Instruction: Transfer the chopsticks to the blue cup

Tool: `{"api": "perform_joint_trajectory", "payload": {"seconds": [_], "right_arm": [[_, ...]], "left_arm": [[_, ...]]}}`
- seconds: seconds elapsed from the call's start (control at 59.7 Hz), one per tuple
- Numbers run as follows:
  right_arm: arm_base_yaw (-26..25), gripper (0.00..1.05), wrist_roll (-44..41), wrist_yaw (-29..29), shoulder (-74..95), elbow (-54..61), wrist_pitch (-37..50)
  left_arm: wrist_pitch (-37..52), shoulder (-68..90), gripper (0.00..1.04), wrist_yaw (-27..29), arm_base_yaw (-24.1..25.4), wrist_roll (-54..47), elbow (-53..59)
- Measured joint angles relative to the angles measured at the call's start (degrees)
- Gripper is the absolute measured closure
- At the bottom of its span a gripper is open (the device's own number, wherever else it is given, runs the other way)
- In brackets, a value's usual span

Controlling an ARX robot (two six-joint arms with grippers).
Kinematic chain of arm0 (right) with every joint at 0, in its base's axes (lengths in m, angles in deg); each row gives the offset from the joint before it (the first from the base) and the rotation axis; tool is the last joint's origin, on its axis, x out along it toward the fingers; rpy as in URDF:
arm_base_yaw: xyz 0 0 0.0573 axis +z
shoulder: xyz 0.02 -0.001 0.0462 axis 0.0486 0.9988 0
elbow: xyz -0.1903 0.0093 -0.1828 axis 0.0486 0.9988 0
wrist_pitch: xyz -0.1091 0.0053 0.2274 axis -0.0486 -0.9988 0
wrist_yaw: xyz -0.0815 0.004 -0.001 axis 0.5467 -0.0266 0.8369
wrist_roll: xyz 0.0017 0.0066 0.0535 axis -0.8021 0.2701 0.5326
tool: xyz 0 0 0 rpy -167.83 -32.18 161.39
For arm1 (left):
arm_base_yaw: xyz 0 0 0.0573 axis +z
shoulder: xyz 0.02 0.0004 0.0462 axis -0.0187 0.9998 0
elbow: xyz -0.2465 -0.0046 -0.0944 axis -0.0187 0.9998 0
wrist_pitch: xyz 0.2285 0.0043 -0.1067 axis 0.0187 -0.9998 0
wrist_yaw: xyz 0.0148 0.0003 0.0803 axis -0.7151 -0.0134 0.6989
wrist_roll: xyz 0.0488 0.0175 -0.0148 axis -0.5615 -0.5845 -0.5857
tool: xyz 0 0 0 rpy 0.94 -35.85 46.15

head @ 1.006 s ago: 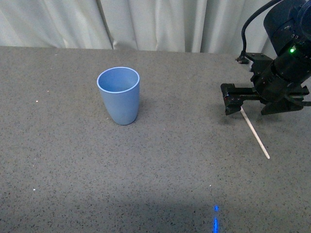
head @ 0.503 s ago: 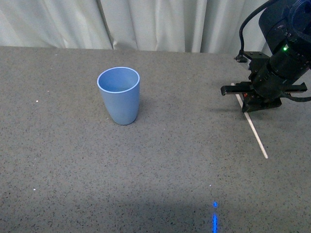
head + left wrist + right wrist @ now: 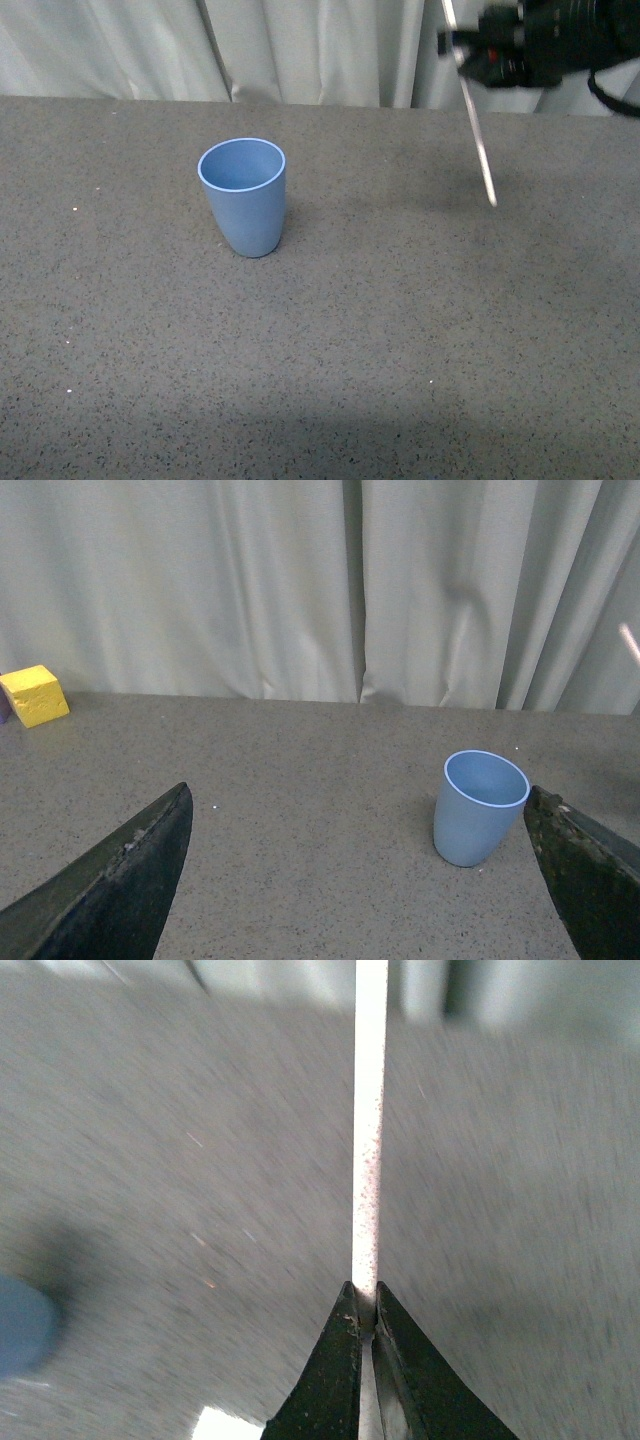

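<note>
The blue cup [image 3: 243,196] stands upright and empty on the grey table, left of centre in the front view. It also shows in the left wrist view [image 3: 480,806]. My right gripper [image 3: 462,45] is high at the back right, shut on the chopsticks [image 3: 477,130], one pale stick that hangs nearly upright, clear of the table. In the right wrist view the stick [image 3: 368,1130] runs out from between the closed fingertips [image 3: 365,1312]; a blurred edge of the cup [image 3: 22,1332] shows at the side. My left gripper [image 3: 360,880] is open and empty, high over the table, well short of the cup.
A grey speckled table [image 3: 380,330] with a pale curtain [image 3: 300,45] behind it. A yellow block [image 3: 33,694] sits by the curtain at the far side in the left wrist view.
My right gripper has closed on the stick and lifted it off the table, up and toward the back. The stick has swung from lying flat to hanging nearly upright. The cup has not moved.
</note>
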Motion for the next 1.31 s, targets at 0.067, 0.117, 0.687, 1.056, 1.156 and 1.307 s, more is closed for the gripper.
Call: {"api": "perform_joint_trajectory", "payload": {"seconds": [0.067, 0.117, 0.687, 1.056, 1.156, 1.307], "right_arm": [[2.21, 1.04, -0.09, -2.38, -2.84, 1.44, 7.23], [3.78, 1.04, -0.04, -3.82, -3.80, 2.29, 12.09], [16.72, 1.04, 0.92, -12.94, 7.37, 1.11, 36.94], [17.05, 1.04, -0.02, -15.12, 13.73, -4.87, 34.88], [17.03, 1.04, -0.02, -15.45, 14.84, -6.08, 33.59], [16.87, 1.04, 0.20, -15.87, 16.04, -7.13, 32.20]], "left_arm": [[0.00, 0.00, 0.07, 0.00, 0.00, 0.00, 0.00], [0.00, 0.00, 0.07, 0.02, 0.00, 0.00, 0.00], [0.00, 0.00, 0.07, 0.02, 0.02, 0.00, 0.00], [0.00, 0.00, 0.07, 0.00, 0.00, 0.00, 0.00], [0.00, 0.00, 0.07, 0.02, 0.00, 0.00, 0.00], [0.00, 0.00, 0.07, 0.00, 0.00, 0.00, 0.00]]}}
